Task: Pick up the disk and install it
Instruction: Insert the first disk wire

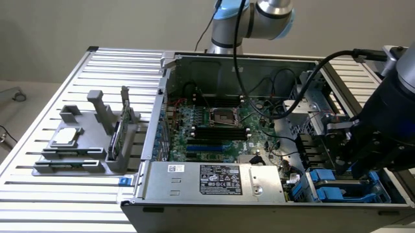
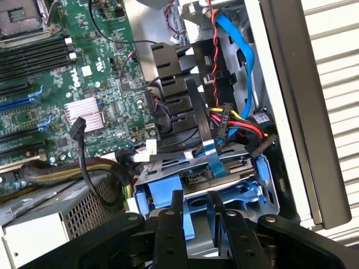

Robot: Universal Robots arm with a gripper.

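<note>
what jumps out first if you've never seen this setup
An open computer case sits on the slatted table, its green motherboard bare in the middle. At the case's corner on the exterior view's right, the black gripper hangs at the disk with its bright blue frame, beside red, yellow and blue cables.

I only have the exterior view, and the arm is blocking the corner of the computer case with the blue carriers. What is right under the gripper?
Observer: In the wrist view the gripper is right at the disk, close to its blue frame.
Operator: Any cables close to it?
Observer: Yes, a flat blue cable runs down along the computer case wall toward the disk.
Operator: Anything else there?
Observer: A red, yellow and black wire bundle ends in a black connector beside that cable.
</note>
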